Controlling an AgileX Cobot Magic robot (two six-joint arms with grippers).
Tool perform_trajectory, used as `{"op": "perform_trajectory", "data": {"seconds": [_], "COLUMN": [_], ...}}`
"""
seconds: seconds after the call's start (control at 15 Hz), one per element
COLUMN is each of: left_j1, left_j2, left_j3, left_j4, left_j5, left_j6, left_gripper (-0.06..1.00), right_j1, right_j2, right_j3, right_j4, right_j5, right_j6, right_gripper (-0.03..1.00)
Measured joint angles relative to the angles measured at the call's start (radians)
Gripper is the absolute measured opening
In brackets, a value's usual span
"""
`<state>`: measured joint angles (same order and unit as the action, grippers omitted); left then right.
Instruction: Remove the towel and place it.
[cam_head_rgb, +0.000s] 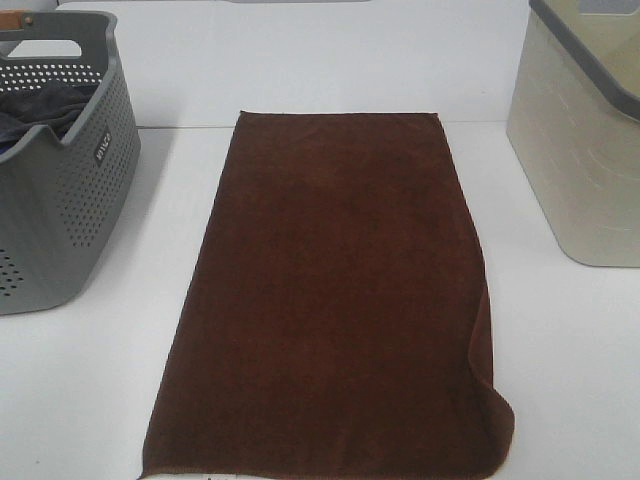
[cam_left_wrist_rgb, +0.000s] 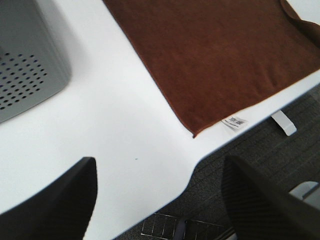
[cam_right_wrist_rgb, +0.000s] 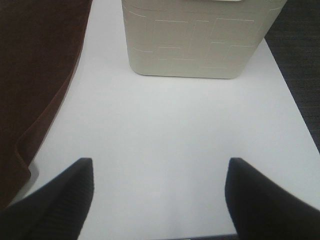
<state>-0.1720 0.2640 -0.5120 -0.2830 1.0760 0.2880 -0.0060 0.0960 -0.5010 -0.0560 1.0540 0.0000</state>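
Observation:
The dark brown towel (cam_head_rgb: 335, 300) lies spread flat and lengthwise down the middle of the white table (cam_head_rgb: 570, 370). Its near right corner is folded under a little. It also shows in the left wrist view (cam_left_wrist_rgb: 215, 55), with a white label at its near corner, and in the right wrist view (cam_right_wrist_rgb: 35, 75). Neither arm shows in the exterior high view. My left gripper (cam_left_wrist_rgb: 160, 200) is open and empty above the table's front edge, beside the towel's near left corner. My right gripper (cam_right_wrist_rgb: 157, 200) is open and empty over bare table to the right of the towel.
A grey perforated basket (cam_head_rgb: 60, 190) stands at the left with a dark grey cloth (cam_head_rgb: 45, 110) inside. A beige bin (cam_head_rgb: 580, 150) with a grey rim stands at the back right; it also shows in the right wrist view (cam_right_wrist_rgb: 200, 40). Dark floor lies past the table's front edge (cam_left_wrist_rgb: 240, 165).

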Motion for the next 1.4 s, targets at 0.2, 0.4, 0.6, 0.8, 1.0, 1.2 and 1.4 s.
{"op": "perform_trajectory", "data": {"seconds": [0.2,0.4,0.6,0.8,1.0,1.2,1.4], "left_j1": [0.172,0.222,0.222,0.209,0.198,0.198,0.198], "left_j2": [-0.016,-0.169,-0.267,-0.269,-0.269,-0.269,-0.269], "left_j3": [0.0,0.0,0.0,0.0,0.0,0.0,0.0], "left_j4": [0.0,0.001,0.0,0.0,0.0,0.0,0.009], "left_j5": [-0.001,-0.003,-0.003,-0.003,-0.003,-0.003,-0.003], "left_j6": [0.0,0.0,0.0,0.0,0.0,0.0,-0.001], "left_gripper": [0.67,0.67,0.67,0.67,0.67,0.67,0.67], "right_j1": [-0.002,-0.002,-0.002,-0.002,-0.002,-0.002,-0.002], "right_j2": [-0.05,-0.099,-0.099,-0.099,-0.099,-0.099,-0.099], "right_j3": [0.0,0.0,0.0,0.0,0.0,0.0,0.0], "right_j4": [0.0,0.001,0.002,0.002,0.002,0.002,0.002], "right_j5": [0.001,0.001,0.001,0.001,0.001,0.001,0.001], "right_j6": [0.0,0.0,0.0,0.0,0.0,0.0,0.0], "right_gripper": [0.7,0.7,0.7,0.7,0.7,0.7,0.7]}}
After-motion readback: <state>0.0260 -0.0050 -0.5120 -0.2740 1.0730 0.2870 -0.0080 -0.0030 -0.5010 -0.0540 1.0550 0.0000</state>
